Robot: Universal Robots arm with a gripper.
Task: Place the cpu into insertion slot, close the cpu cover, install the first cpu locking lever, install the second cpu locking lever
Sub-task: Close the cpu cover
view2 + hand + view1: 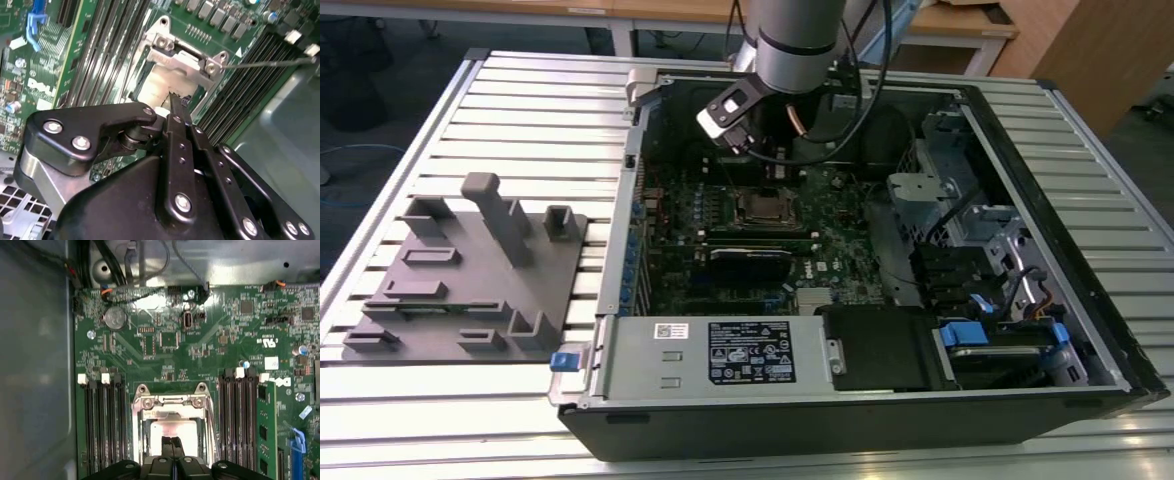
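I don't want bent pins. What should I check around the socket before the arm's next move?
1. The cpu lies in the insertion slot: ok.
2. The cpu cover is fully down: cannot tell.
3. Claw shut, holding nothing: ok.
4. Claw tips over the cpu: ok.
5. Thin locking lever latched: not ok, it juts out over the memory slots.

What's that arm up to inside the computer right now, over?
Gripper shut, poised over the cpu. The cpu lies flat, cpu cover down around it. Nothing between gripper and cpu.
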